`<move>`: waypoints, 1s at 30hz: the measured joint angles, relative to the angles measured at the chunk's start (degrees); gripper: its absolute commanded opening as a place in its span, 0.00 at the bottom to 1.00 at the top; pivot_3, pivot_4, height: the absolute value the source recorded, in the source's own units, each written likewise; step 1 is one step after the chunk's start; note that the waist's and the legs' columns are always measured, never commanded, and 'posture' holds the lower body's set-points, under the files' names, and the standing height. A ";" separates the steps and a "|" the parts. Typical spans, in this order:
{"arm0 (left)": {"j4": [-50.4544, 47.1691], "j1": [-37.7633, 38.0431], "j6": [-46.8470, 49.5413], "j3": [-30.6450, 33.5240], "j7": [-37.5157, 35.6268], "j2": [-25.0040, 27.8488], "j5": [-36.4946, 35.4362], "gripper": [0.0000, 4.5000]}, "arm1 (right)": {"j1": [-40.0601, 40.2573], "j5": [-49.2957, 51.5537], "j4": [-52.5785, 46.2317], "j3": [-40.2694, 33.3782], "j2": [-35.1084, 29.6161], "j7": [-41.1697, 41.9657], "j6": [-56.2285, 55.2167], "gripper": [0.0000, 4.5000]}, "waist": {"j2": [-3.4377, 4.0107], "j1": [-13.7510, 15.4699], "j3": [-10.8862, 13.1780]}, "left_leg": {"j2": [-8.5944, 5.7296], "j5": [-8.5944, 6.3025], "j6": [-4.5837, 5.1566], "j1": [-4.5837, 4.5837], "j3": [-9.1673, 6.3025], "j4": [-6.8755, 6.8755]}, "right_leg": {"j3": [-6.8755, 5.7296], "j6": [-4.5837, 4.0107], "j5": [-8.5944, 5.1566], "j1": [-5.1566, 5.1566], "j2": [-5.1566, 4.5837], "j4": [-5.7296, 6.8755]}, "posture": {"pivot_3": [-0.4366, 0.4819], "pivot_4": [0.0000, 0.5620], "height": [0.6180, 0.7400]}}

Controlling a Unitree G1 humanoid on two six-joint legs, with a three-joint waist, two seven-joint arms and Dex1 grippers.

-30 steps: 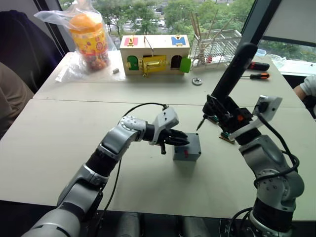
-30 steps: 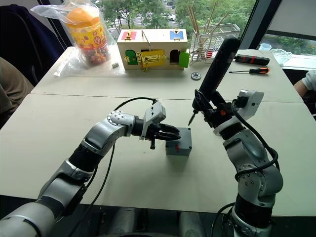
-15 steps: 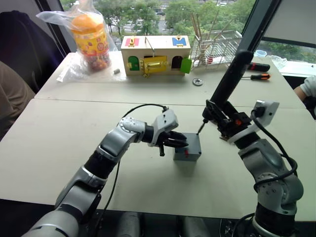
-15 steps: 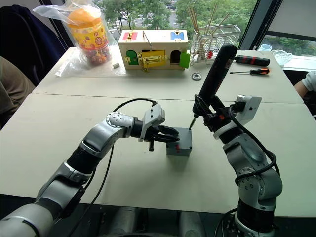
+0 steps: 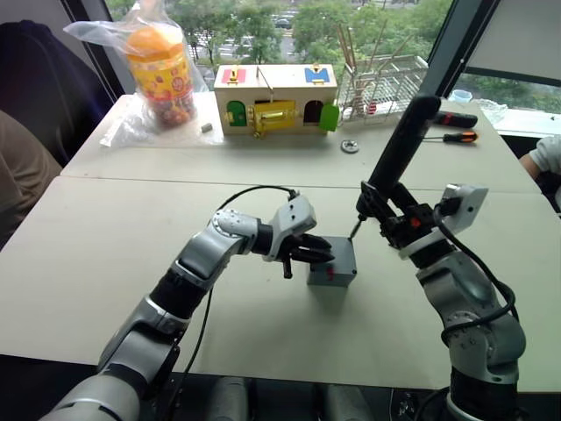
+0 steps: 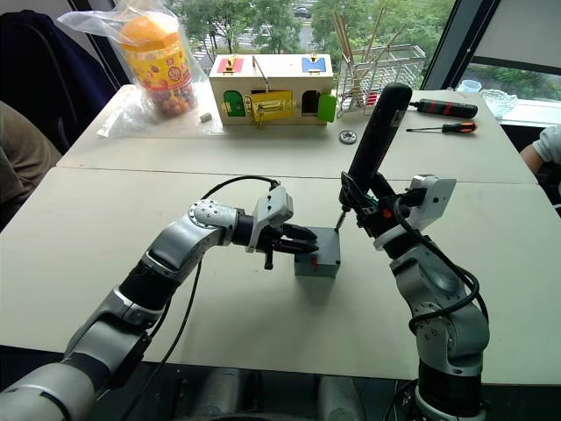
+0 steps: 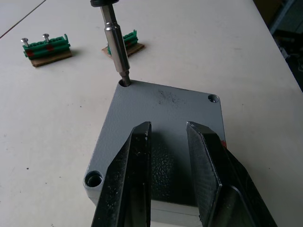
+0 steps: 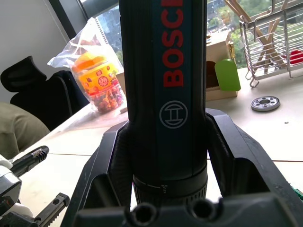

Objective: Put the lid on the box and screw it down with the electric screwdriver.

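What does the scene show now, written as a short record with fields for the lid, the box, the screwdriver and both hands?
lid: square grey plastic lid, seated on the box
box: small grey plastic box with a red mark, on the table
screwdriver: thick black electric screwdriver, tilted, bit tip in a corner screw hole of the lid
left hand: open, fingers resting on the lid
right hand: shut on the screwdriver

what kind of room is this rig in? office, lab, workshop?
Likely an office used as a robot test space: pale tables by big windows over trees, a dark office chair, and test props such as the wooden latch box and hand screwdrivers.
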 measured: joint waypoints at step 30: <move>0.63 2.13 -0.23 -0.49 -0.55 0.08 2.11 0.25 | 4.64 -9.54 5.09 7.17 2.39 1.92 -13.78 0.40 | -1.45 -0.81 -1.78 | 0.27 -0.19 0.27 1.05 -0.04 -0.33 | -0.03 -0.34 -0.21 0.98 0.06 -0.19 | 0.48 0.27 0.74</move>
